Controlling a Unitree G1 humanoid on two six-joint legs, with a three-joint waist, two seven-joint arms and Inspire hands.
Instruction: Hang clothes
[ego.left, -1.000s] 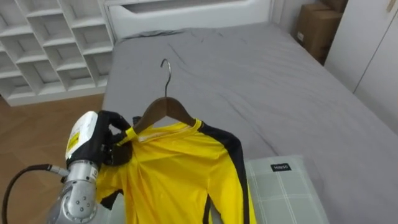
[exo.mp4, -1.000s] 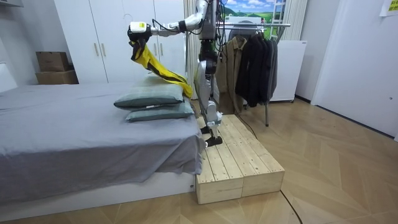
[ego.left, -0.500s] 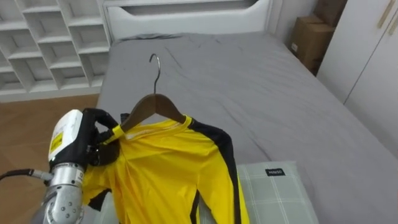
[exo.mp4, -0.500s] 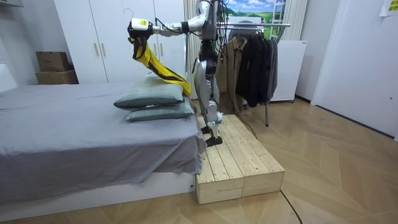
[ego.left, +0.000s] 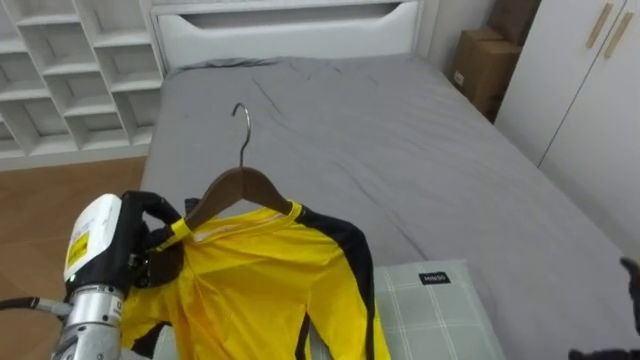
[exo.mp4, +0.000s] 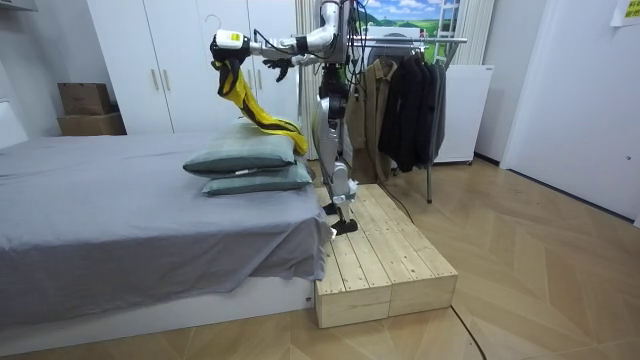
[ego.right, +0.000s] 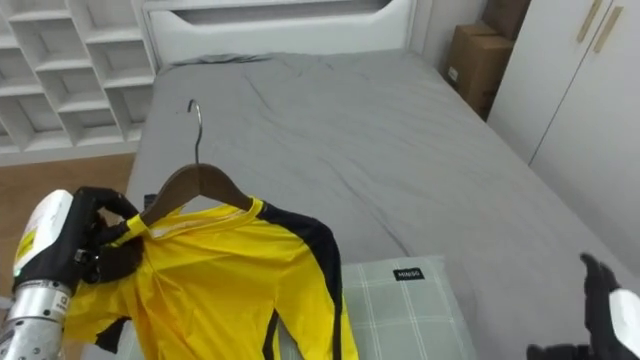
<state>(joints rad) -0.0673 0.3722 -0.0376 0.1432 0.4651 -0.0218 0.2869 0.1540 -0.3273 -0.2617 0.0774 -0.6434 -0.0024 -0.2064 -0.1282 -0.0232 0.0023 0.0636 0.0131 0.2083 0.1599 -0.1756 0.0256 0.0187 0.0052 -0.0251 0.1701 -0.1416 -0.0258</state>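
There is one yellow shirt (ego.left: 260, 285), one wooden hanger (ego.left: 236, 186), one bed (ego.left: 420, 160), two pillows (exo.mp4: 240, 159), two cardboard boxes (exo.mp4: 84, 98), one clothes rack (exo.mp4: 425, 40) and one wooden platform (exo.mp4: 385, 262).

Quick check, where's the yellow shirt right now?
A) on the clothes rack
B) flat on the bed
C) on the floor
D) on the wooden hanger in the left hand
D: the yellow shirt hangs on the wooden hanger, which the left hand grips at one end.
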